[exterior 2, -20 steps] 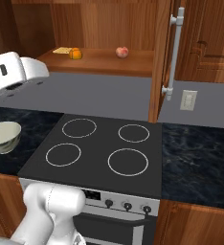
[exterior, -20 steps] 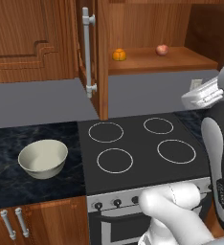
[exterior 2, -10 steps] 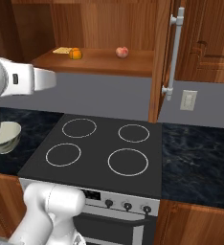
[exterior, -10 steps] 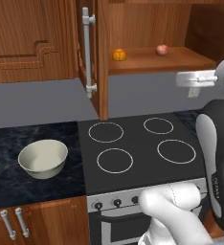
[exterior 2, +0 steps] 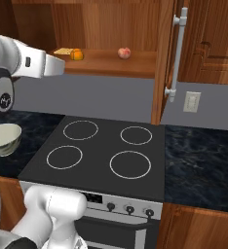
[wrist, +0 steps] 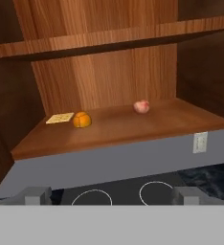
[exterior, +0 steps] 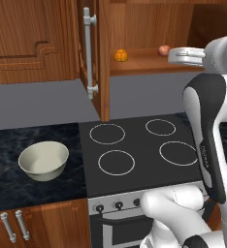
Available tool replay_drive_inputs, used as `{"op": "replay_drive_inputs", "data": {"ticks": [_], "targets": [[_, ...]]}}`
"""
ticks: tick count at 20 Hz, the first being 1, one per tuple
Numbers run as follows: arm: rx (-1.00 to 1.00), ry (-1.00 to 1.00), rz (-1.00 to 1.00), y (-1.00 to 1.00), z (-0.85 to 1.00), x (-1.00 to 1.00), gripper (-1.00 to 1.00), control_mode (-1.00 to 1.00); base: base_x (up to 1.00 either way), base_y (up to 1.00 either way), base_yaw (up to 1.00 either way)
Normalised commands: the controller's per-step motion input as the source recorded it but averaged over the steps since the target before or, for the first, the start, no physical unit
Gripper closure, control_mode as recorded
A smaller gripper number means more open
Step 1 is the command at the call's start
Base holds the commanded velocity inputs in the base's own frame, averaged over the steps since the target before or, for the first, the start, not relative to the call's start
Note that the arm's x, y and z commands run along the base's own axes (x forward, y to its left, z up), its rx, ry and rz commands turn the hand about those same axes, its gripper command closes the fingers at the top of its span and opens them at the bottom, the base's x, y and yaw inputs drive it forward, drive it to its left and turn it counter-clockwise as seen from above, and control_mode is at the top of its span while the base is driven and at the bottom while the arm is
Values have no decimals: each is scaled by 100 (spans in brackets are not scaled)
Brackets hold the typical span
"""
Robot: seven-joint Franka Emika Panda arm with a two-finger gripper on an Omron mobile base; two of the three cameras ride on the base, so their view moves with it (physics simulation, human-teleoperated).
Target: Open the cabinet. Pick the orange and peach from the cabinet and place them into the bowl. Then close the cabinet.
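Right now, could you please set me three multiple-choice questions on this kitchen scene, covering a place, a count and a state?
1. Where is the orange?
A. in the bowl
B. on the cabinet's bottom board
C. on the stove

2. How many burner rings does the stove have?
A. two
B. four
C. six

3. How does the gripper stand?
A. open, holding nothing
B. shut on the peach
C. shut on the door handle

Answers: 1 B, it lies in the cabinet beside a yellow slice, left of the peach. 2 B, four rings show. 3 A, the fingertips stand apart, nothing between.
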Motion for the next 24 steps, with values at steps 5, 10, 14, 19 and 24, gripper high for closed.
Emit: {"op": "replay_drive_inputs", "data": {"ticks": [5, 10, 14, 19, 24], "targets": [[0, 1, 0, 0, -4, 43, -100, -100, 0, 0, 0], [3, 0, 0, 0, -1, 37, -100, -100, 0, 0, 0], [4, 0, 2, 15, -8, 33, -100, -100, 0, 0, 0], [2, 0, 1, 26, -13, 45, -100, -100, 0, 0, 0], [0, 0, 0, 17, -15, 65, -100, -100, 0, 0, 0]]}}
